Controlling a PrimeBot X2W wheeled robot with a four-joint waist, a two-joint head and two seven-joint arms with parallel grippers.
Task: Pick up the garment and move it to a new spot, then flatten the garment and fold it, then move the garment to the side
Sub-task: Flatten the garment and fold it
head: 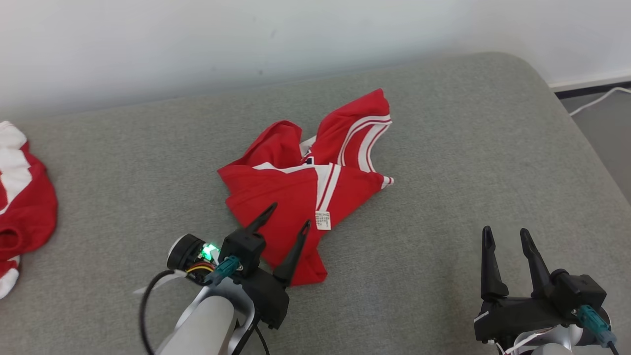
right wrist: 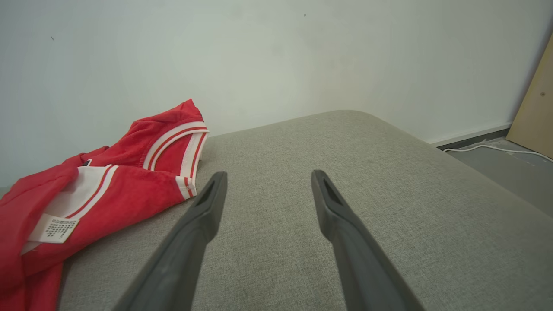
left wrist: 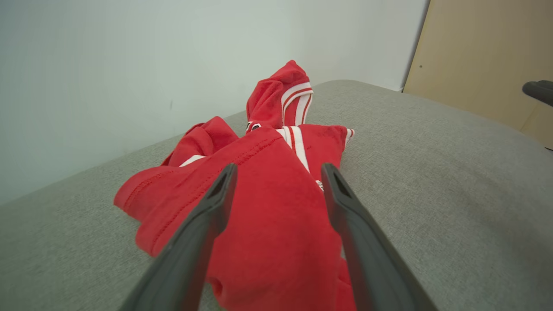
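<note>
A crumpled red garment (head: 305, 182) with white stripes and a white care label lies in the middle of the grey cushion (head: 443, 148). My left gripper (head: 291, 217) hovers open over the garment's near edge, its two fingers spread above the red cloth (left wrist: 276, 207) with nothing held between them. Off to the right, my right gripper (head: 505, 234) stands open above bare cushion, well clear of the garment (right wrist: 108, 185), which lies to its left in the right wrist view (right wrist: 268, 177).
A second red and white garment (head: 19, 197) lies at the cushion's left edge. A pale wall runs behind the cushion. The cushion's rounded right edge drops to a grey floor with a white cable (head: 599, 98). A tan panel (left wrist: 484, 56) stands at the right.
</note>
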